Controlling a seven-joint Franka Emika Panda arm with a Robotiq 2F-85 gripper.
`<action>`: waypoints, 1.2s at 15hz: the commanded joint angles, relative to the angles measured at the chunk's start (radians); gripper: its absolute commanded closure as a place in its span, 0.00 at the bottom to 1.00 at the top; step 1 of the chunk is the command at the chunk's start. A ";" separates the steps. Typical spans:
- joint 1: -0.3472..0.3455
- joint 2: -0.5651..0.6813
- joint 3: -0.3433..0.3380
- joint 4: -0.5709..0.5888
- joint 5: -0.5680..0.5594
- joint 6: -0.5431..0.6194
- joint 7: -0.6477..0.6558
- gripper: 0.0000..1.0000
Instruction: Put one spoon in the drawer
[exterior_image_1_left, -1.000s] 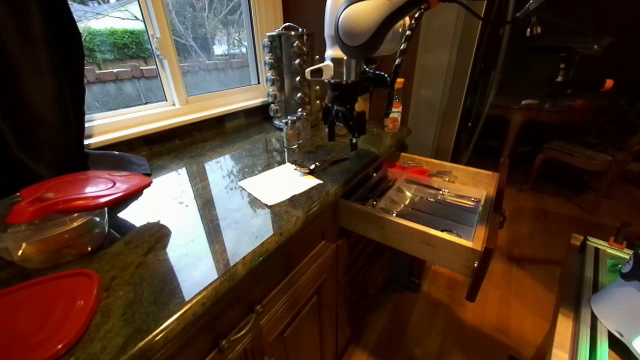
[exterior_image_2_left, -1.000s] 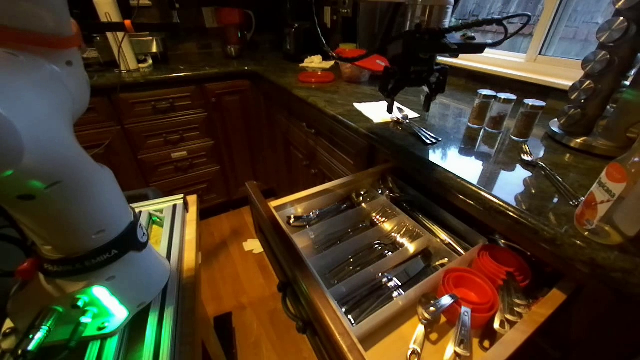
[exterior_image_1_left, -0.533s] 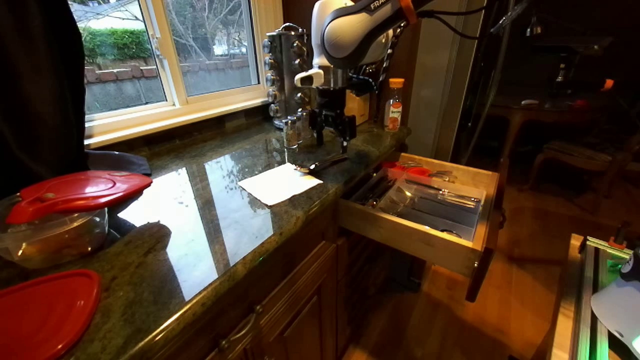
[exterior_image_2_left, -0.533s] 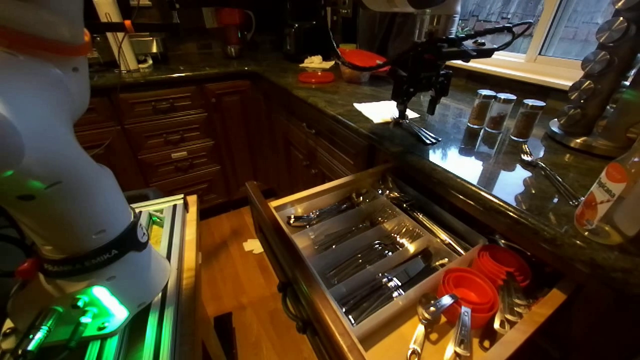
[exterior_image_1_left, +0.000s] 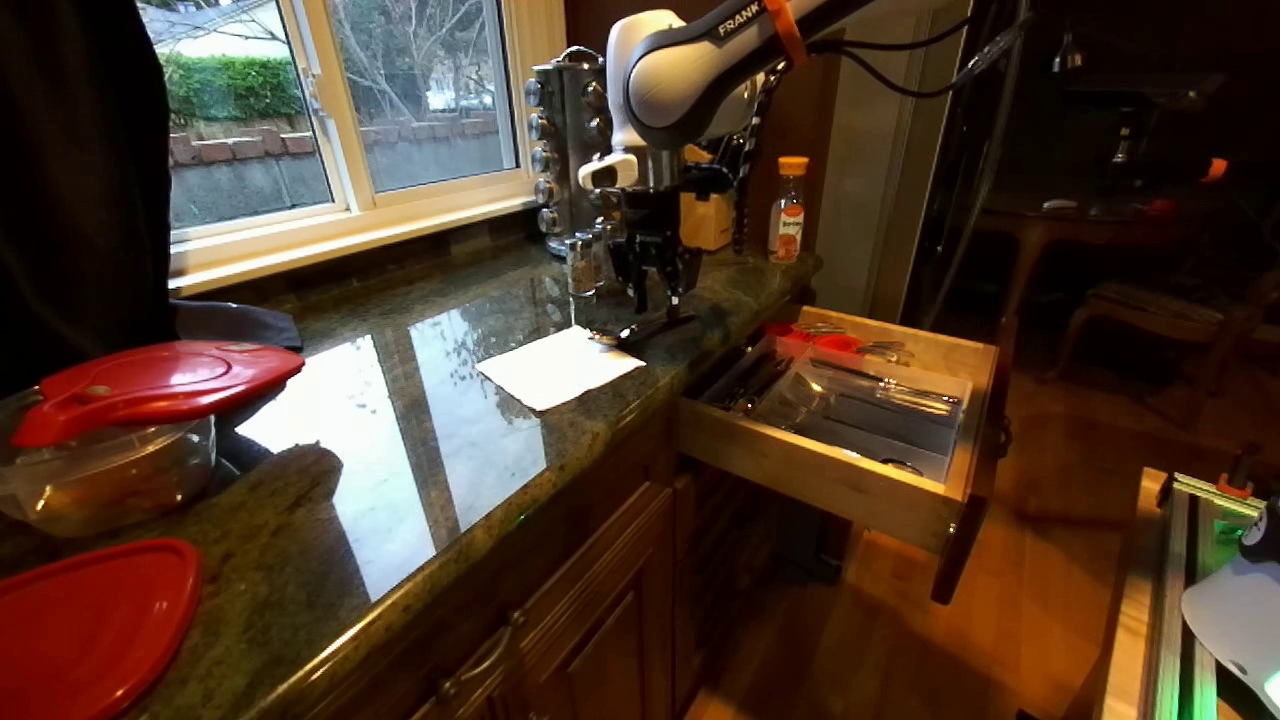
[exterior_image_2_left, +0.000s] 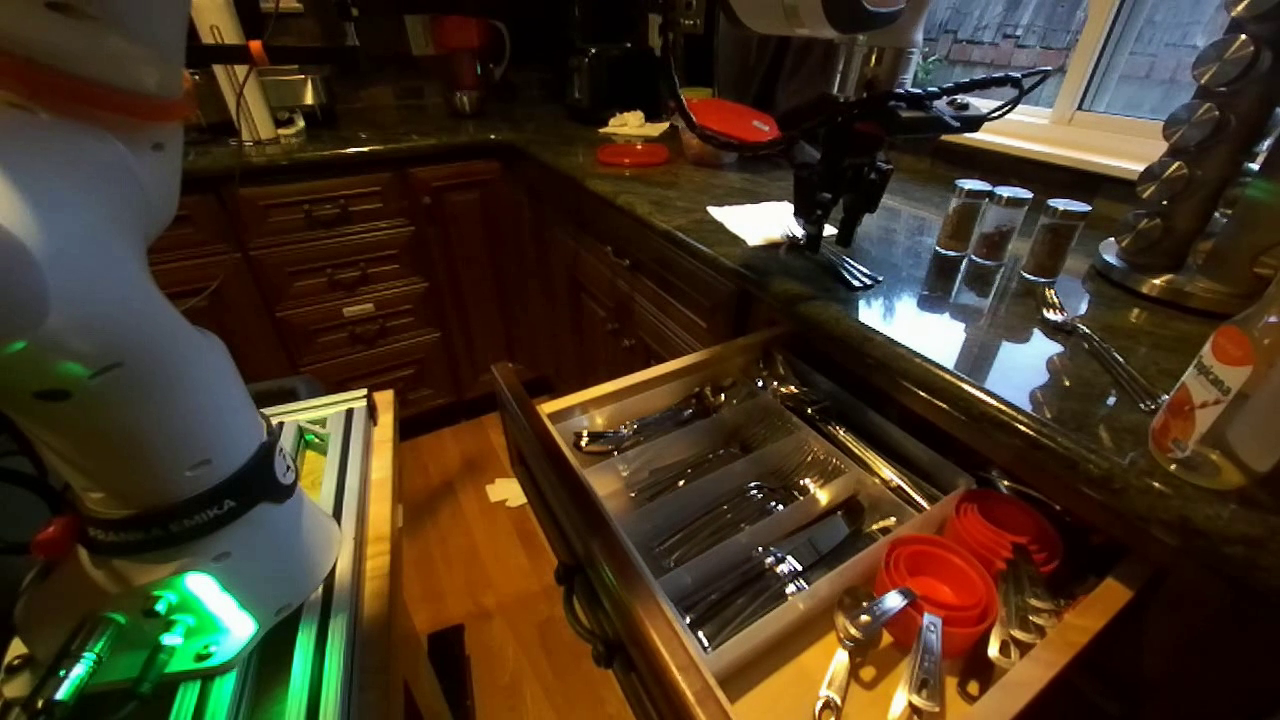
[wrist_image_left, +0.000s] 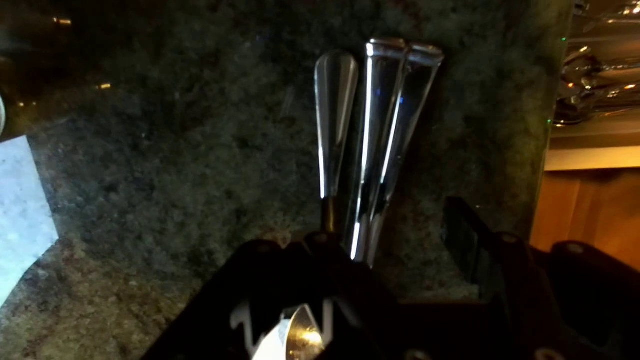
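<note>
Three silver pieces of cutlery lie on the dark stone counter. One is a spoon, its handle (wrist_image_left: 336, 112) at the left and a bowl showing low in the wrist view (wrist_image_left: 302, 335). Two more handles (wrist_image_left: 392, 110) lie side by side right of it. In both exterior views the pile (exterior_image_1_left: 612, 338) (exterior_image_2_left: 855, 270) touches the napkin. My gripper (exterior_image_1_left: 657, 305) (exterior_image_2_left: 828, 243) (wrist_image_left: 392, 225) points down just above the pile, open and empty. Its left finger hides the spoon's neck. The drawer (exterior_image_1_left: 820, 480) (exterior_image_2_left: 650, 378) is pulled out, with divided cutlery compartments inside.
A white napkin (exterior_image_1_left: 560, 368) lies by the pile. Three spice jars (exterior_image_2_left: 1000, 225), a pair of forks (exterior_image_2_left: 1100, 345), a bottle (exterior_image_2_left: 1200, 395) and a spice rack (exterior_image_1_left: 575, 150) stand or lie beyond. Red measuring cups (exterior_image_2_left: 935, 590) sit in the drawer.
My gripper has moved down and closer over the cutlery pile. Its fingertips look closer together in both exterior views. The cutlery and the drawer have not moved.
</note>
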 joint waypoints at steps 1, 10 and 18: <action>0.002 0.037 0.007 0.057 -0.014 -0.043 -0.040 0.45; 0.006 0.065 0.011 0.099 -0.011 -0.076 -0.082 0.89; 0.007 0.058 0.010 0.111 -0.009 -0.084 -0.084 1.00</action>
